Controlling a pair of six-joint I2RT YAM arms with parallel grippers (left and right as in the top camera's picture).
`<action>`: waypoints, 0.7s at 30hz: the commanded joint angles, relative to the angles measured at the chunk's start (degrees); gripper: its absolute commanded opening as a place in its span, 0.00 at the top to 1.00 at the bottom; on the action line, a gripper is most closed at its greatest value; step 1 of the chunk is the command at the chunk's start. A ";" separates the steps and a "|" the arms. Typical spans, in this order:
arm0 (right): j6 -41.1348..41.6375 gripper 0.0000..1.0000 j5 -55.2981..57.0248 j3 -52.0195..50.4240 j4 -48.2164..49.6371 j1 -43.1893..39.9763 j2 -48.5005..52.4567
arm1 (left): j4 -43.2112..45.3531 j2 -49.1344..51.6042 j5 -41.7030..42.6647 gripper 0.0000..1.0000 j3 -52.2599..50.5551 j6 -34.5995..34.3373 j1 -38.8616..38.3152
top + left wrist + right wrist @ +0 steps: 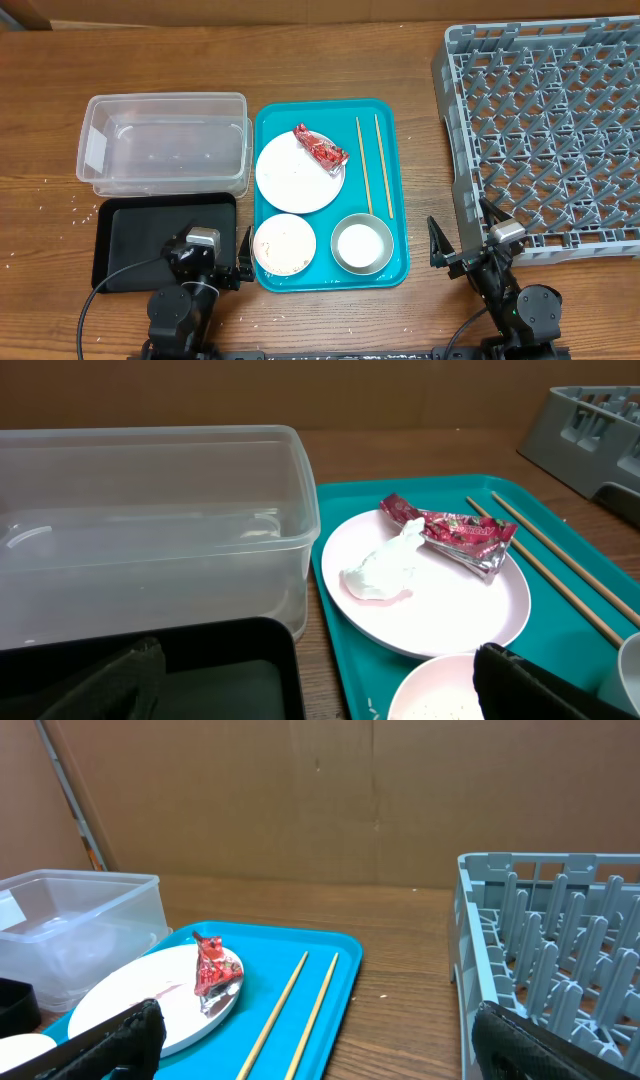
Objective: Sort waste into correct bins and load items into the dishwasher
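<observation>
**A:** Where do the hands stand?

**B:** The left hand (207,246) hangs well above the near end of the black tray (125,245), its fingers spread wide with nothing between them. The right hand (462,240) is just as spread and empty, and the grey dish rack (560,120) is close on its right.

**A:** So nothing has begun?

**B:** I'd judge not. The rack is bare, and the clear tub (150,530) ahead of the left hand holds nothing I can make out. The red snack wrapper (450,532) and the crumpled tissue (385,565) lie on the white plate (450,610), ahead of that hand and to its right, on the teal tray (390,120).

**A:** And the next move?

**B:** Probably waste first. The left hand would need to reach forward and rightward, settle over the wrapper and pinch its crinkled top without dragging the plate. The chopsticks (375,165), ahead of the right hand and to its left, can wait.
</observation>
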 commanded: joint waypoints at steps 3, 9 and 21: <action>-0.20 0.00 0.48 -0.57 0.33 -0.44 -0.35 | 0.07 -0.57 0.00 0.00 -0.22 1.07 0.48; 0.46 0.00 -1.88 -0.57 1.11 -0.44 -0.35 | 0.52 -0.57 6.16 0.00 -0.22 -2.01 0.48; 7.52 0.00 -5.22 26.05 -21.75 -0.44 8.26 | -1.18 9.25 13.29 0.00 19.91 -6.51 0.48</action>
